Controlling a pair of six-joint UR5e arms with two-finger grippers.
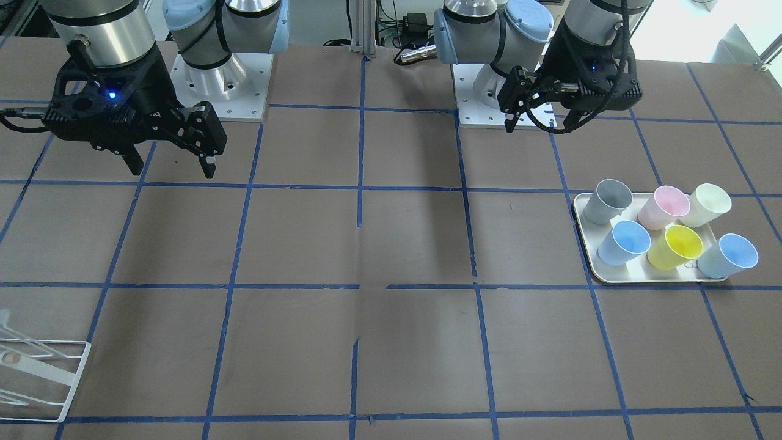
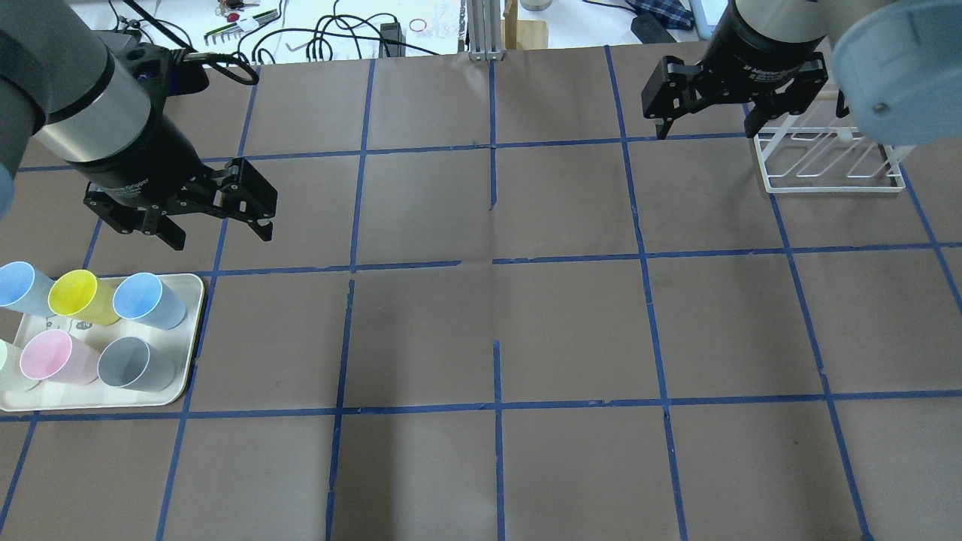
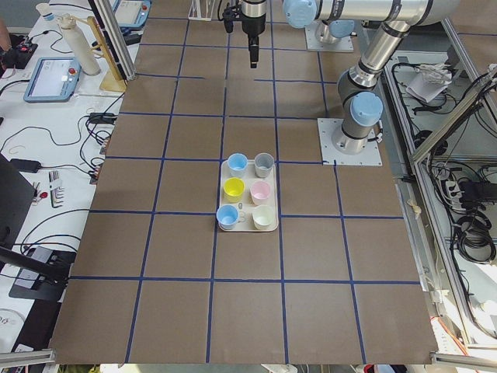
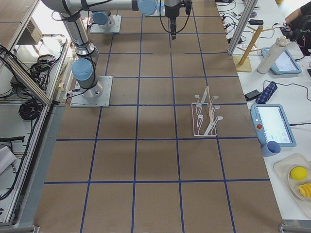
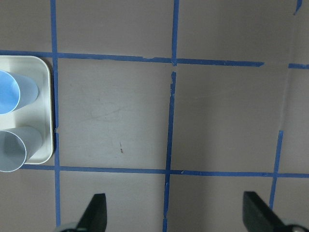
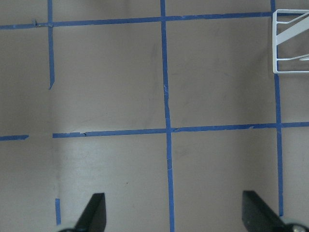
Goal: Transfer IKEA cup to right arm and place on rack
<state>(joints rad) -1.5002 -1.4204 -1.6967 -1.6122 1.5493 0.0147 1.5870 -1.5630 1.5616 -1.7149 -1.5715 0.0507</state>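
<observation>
Table: brown, blue tape grid.
Tray: cream, on robot's left side; six cups stood on it.
Rack: white wire, far right of table.
Left gripper: jaws spread wide, held nothing; hovered just beyond tray.
Right gripper: jaws wide, held nothing; hung beside rack.
Cup: pale blue, upright on tray, corner nearest left gripper; twin in same row.
</observation>
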